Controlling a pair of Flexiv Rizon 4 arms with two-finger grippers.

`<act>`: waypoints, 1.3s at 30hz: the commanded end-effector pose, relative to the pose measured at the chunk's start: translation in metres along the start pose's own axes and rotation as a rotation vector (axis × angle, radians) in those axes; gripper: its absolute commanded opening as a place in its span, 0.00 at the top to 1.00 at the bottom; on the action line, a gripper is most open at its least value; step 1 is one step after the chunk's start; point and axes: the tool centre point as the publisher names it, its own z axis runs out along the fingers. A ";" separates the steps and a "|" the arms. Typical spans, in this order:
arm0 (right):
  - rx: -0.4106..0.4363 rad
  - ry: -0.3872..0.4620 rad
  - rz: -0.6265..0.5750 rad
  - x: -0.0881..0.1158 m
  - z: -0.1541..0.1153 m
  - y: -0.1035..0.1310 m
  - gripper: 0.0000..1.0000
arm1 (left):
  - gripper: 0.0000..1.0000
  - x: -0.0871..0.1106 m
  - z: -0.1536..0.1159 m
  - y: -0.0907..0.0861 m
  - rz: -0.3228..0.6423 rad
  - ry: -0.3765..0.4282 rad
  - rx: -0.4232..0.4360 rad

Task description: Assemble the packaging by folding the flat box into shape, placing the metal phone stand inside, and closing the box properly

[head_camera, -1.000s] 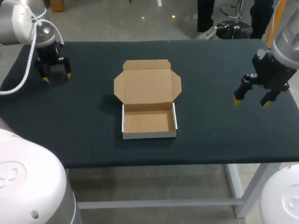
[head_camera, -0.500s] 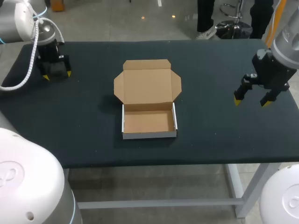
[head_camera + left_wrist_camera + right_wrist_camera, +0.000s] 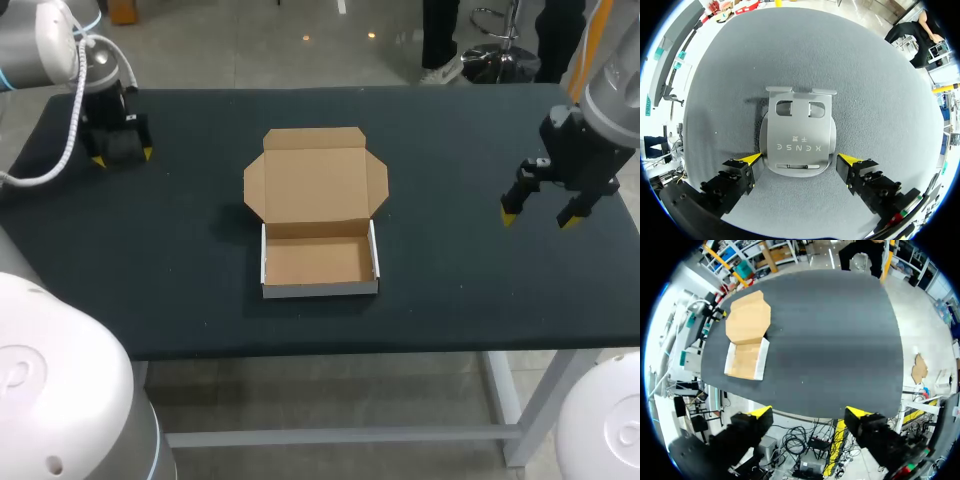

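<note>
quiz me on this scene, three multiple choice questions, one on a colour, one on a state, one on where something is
1. The box's outer front wall is: A white, B black, C green.
2. Its lid is: A shut, B open and folded back, C torn off.
3. The phone stand sits: A in the box, B between the left gripper's fingers, C on the lid.

Answers: A, the wall shows white against the brown inside. B, the lid lies spread behind the empty tray. B, the left wrist view shows the stand between the yellow tips.
</note>
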 end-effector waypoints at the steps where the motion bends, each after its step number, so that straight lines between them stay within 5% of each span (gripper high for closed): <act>1: 0.005 0.000 0.000 0.000 -0.002 0.000 0.00 | 0.05 0.001 0.002 -0.009 -0.001 -0.006 -0.015; 11: 0.005 0.000 0.000 0.000 -0.002 0.000 0.00 | 0.23 0.002 0.001 -0.015 -0.001 -0.015 -0.007; 37: 0.005 0.000 0.000 0.000 -0.002 0.000 0.00 | 0.25 -0.001 0.009 -0.032 -0.011 -0.038 -0.004; 39: 0.005 0.000 0.000 0.000 -0.002 0.000 0.00 | 0.46 -0.001 0.009 -0.033 -0.014 -0.039 -0.003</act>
